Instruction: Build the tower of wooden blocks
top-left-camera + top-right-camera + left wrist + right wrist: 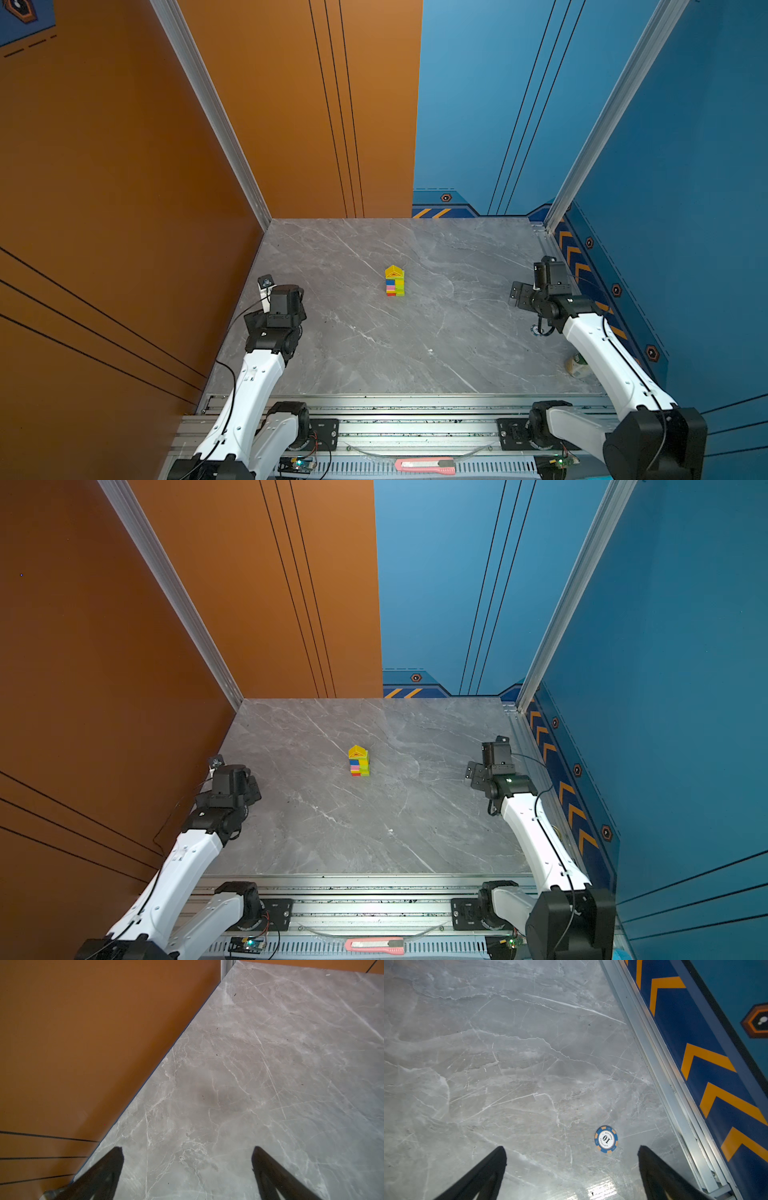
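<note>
Near the middle of the grey marbled surface stands the tower, upright in both top views: red at its foot, then pink, blue, lime and yellow layers, with a yellow triangular roof piece on top. It stands free of both claws. Well apart to its left, by the orange wall, hangs the left claw, its 2 fingers spread wide over bare surface. Well apart to its right, by the blue wall, the right claw is likewise spread wide and empty. A blue poker chip marked 10 lies on the surface below it, nearer 1 finger.
</note>
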Controlling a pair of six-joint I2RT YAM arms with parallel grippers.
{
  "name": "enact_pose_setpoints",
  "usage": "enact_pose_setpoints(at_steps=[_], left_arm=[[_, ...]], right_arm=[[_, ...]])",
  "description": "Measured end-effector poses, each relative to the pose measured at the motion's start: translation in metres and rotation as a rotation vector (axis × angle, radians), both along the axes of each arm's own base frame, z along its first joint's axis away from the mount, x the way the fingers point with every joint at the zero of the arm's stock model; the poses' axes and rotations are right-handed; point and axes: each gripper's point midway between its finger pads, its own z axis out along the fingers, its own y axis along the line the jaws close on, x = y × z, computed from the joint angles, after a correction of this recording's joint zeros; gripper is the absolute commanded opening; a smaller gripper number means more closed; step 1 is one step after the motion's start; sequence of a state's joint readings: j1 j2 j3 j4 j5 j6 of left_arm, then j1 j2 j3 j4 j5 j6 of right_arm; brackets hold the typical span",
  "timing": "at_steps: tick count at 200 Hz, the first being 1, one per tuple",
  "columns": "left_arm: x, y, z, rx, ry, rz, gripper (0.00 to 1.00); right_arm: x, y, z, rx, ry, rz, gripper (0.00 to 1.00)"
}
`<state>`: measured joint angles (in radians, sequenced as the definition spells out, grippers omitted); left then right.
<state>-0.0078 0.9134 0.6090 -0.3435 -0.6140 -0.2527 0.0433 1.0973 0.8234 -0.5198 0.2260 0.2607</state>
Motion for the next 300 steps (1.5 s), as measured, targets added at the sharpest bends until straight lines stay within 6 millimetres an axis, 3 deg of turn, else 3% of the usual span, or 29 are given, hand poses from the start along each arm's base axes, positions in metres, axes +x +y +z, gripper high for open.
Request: enact_pose_setpoints(at_steps=[33, 89, 142, 171, 214, 254, 300], left_arm=[[0.009, 0.007, -0.013, 0.045, -0.063, -0.007, 0.98], [0.034, 0.029, -0.042, 0.011, -0.103, 0.035, 0.98], [0.064, 0.021, -0.085, -0.042, -0.062, -0.034, 0.98], [0.081, 0.012, -0.078, -0.057, -0.115, -0.099, 0.98], [0.097, -0.003, -0.066, -0.068, -0.172, -0.2, 0.98], [0.098, -0.013, -0.061, -0.077, -0.209, -0.267, 0.98], [0.102, -0.026, -0.059, -0.096, -0.218, -0.349, 0.98]], right_arm=[[-0.008, -0.012, -0.007, -0.041, -0.1, -0.019, 1.0], [-0.004, -0.02, -0.026, -0.088, -0.206, -0.039, 1.0], [0.008, -0.039, -0.047, -0.117, -0.261, -0.116, 1.0], [0.01, -0.045, -0.065, -0.121, -0.259, -0.141, 1.0], [0.018, -0.048, -0.053, -0.11, -0.359, -0.15, 1.0], [0.031, -0.044, -0.046, -0.091, -0.426, -0.125, 1.0], [0.05, -0.034, -0.064, -0.056, -0.411, -0.065, 1.0]])
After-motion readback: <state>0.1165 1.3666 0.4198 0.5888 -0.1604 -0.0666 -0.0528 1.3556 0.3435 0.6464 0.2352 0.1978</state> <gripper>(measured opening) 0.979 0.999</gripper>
